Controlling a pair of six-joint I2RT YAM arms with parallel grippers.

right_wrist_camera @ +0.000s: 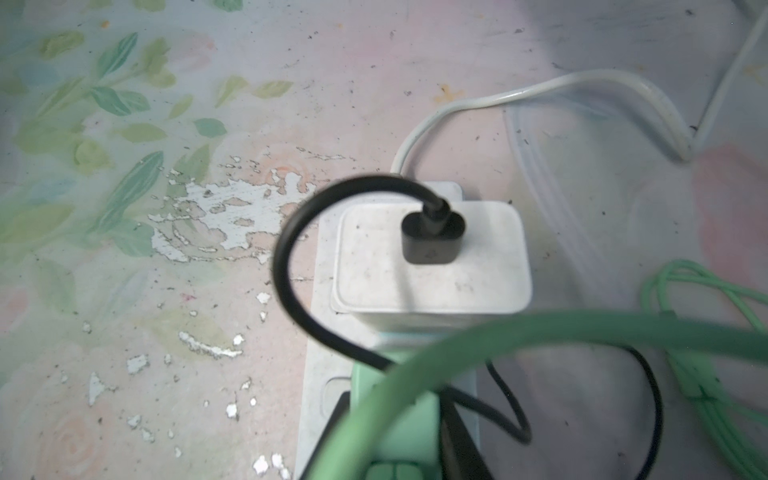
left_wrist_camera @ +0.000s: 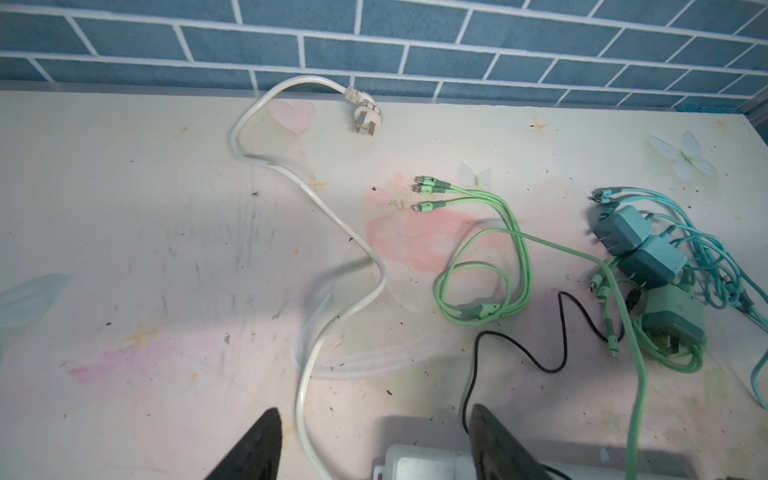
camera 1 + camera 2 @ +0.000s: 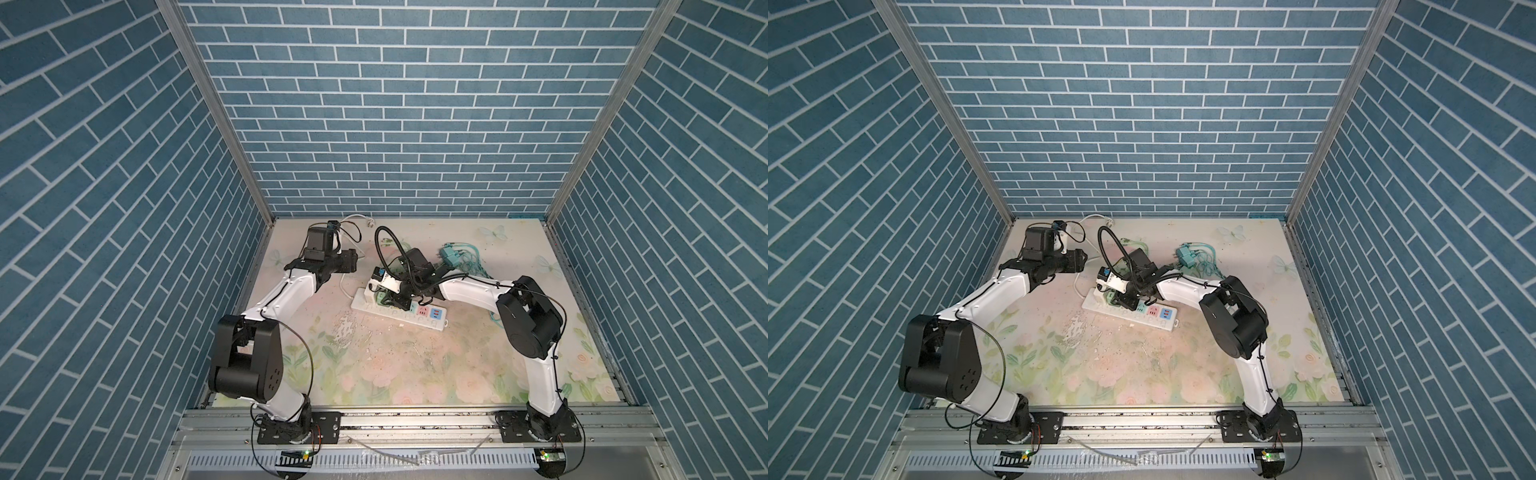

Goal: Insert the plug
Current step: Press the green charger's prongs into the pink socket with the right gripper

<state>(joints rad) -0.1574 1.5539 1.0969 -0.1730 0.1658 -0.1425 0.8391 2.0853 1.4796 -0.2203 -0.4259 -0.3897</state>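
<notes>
Plug (image 1: 397,424), the green one, sits low over the strip (image 1: 316,374), just beside the white charger (image 1: 432,266). The right gripper (image 3: 392,301) is clenched on it. The left gripper (image 2: 374,411) is released and holds nothing.

I think the best way is to keep the plug straight up, line its pins with the holes, then push straight down, not sideways. The green cord (image 1: 540,332) should not slip under it.

The right wrist view is close but blurry, and the pins are hidden. Both top views show free holes (image 3: 428,311) on the strip. Only the left wrist view shows the spare plugs (image 2: 648,257) clearly
</notes>
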